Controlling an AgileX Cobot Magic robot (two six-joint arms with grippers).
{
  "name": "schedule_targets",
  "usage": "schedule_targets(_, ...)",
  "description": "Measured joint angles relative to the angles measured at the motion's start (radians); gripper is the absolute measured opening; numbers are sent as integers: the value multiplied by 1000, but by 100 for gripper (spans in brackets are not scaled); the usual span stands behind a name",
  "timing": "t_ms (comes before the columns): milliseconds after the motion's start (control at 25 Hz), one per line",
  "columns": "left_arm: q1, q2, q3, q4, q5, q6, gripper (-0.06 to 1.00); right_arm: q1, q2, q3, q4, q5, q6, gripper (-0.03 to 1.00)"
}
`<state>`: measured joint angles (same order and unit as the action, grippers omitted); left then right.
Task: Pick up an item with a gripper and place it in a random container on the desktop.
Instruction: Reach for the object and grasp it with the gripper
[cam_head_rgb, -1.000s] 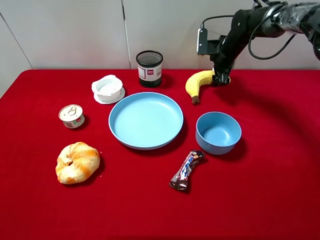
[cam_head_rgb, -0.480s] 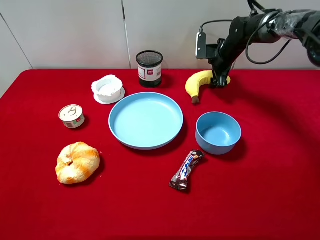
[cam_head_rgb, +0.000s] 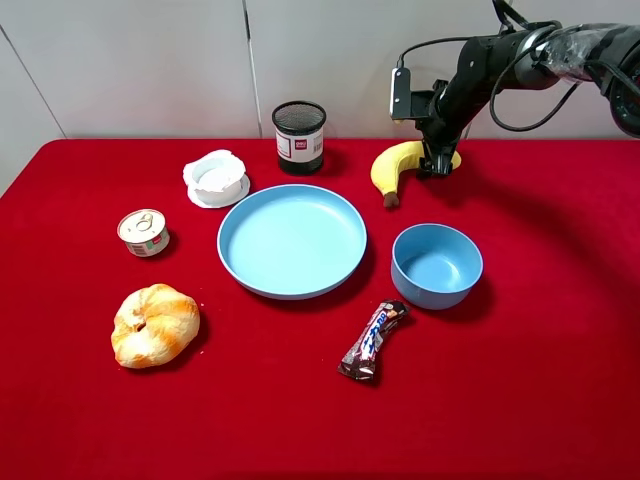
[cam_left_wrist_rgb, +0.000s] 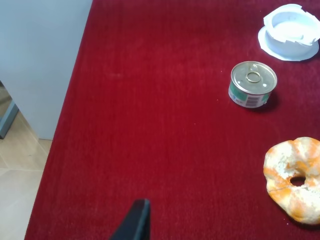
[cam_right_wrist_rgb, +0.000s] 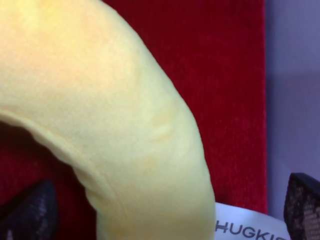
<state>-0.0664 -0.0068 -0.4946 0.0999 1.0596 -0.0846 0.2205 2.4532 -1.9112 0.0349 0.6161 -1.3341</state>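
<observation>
Right gripper (cam_head_rgb: 438, 168): part open, jaws astride the banana's upper end, upper right of the high view.
Banana (cam_head_rgb: 398, 163): lies on the red desktop (cam_head_rgb: 560, 350), right of centre near the top, brown tip pointing down-frame; white tag (cam_right_wrist_rgb: 250, 227) at its side.
Plate (cam_head_rgb: 245, 215): light blue, mid-frame, lower left of the banana, apart from it.
Bowl (cam_head_rgb: 437, 265): blue, just right of the plate.
Mesh cup (cam_head_rgb: 299, 135): black, left of the banana.
Left gripper (cam_left_wrist_rgb: 136, 220): one dark fingertip at the bottom edge; cannot tell its state.
</observation>
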Motion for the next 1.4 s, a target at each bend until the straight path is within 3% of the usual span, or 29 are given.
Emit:
schedule_targets(480,0,0,0,0,0,0,98,0,0,-2,6,23,-1,69)
schedule_targets(760,0,0,0,0,0,0,98,0,4,-2,17,71,-1,46)
schedule_targets(1120,0,0,0,0,0,0,98,0,8,-2,32,67,-1,13)
schedule_targets(1400,0,0,0,0,0,0,98,0,8,-2,34,68,-1,10)
